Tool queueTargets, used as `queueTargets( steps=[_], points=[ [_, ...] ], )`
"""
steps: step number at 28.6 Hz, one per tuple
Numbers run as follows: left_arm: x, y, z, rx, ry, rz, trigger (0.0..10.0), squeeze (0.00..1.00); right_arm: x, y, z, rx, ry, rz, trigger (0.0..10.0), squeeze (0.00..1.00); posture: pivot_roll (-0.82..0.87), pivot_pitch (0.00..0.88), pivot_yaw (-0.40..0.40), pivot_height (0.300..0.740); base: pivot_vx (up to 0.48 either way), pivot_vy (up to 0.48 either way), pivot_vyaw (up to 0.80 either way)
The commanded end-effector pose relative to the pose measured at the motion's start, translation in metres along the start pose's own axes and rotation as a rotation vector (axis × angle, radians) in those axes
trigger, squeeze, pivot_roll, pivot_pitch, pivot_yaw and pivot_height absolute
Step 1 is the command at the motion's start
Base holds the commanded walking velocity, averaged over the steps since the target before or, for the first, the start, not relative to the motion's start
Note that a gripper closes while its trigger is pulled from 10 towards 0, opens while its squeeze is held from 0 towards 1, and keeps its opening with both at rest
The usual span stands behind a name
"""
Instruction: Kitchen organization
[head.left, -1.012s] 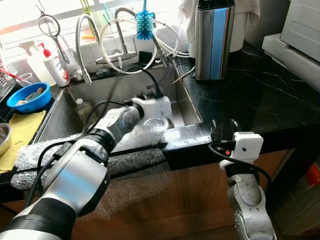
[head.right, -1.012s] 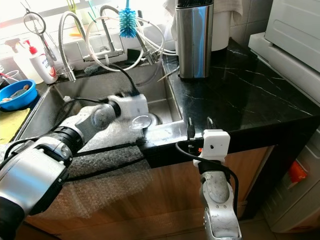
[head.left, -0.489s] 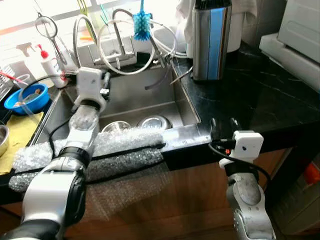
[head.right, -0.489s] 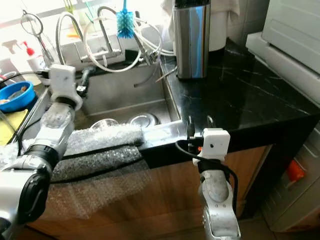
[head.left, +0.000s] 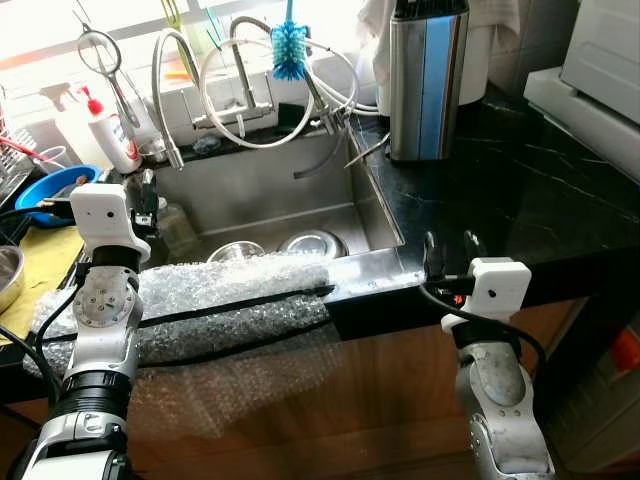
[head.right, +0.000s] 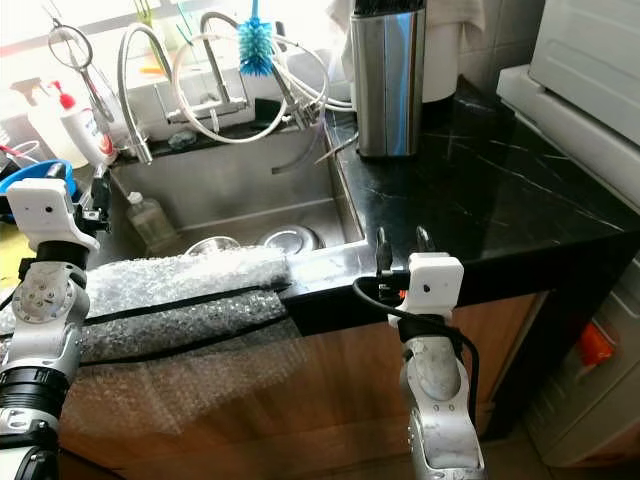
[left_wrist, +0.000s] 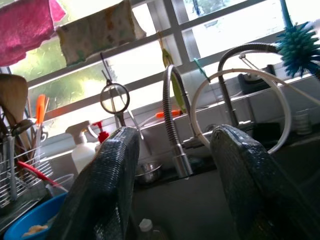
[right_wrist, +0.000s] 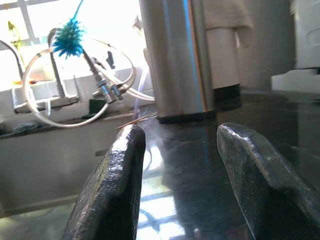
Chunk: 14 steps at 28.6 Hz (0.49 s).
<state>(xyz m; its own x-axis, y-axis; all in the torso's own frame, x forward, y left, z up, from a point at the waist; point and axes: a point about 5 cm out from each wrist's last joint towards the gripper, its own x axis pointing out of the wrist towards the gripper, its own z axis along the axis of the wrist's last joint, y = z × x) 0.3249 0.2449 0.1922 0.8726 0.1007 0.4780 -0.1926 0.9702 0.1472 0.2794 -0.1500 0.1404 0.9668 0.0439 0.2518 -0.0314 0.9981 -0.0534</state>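
The left end effector (head.left: 148, 196) is raised at the near left edge of the stainless steel sink (head.left: 262, 190), fingers spread, grasping nothing. The right end effector (head.left: 450, 243) waits released at the black marble bench (head.left: 520, 190). Two round metal bowls (head.left: 312, 243) lie in the sink; the next move likely calls for drawing the left arm back from the sink.
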Motion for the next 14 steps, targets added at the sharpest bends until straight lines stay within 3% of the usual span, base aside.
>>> queueTargets(
  steps=[1,14],
  points=[
    [-0.018,0.0,-0.006,-0.006,0.047,0.0,10.0,0.0,0.004,0.0,0.003,0.011,-0.015,0.0,10.0,0.0,-0.15,0.0,0.191,0.74,0.0,0.0,0.0],
    [-0.079,0.03,-0.006,0.067,0.192,0.043,10.0,0.0,-0.002,-0.016,0.004,-0.023,-0.009,-0.032,10.0,0.0,-0.13,0.0,0.176,0.74,0.0,0.0,0.0]
  ],
)
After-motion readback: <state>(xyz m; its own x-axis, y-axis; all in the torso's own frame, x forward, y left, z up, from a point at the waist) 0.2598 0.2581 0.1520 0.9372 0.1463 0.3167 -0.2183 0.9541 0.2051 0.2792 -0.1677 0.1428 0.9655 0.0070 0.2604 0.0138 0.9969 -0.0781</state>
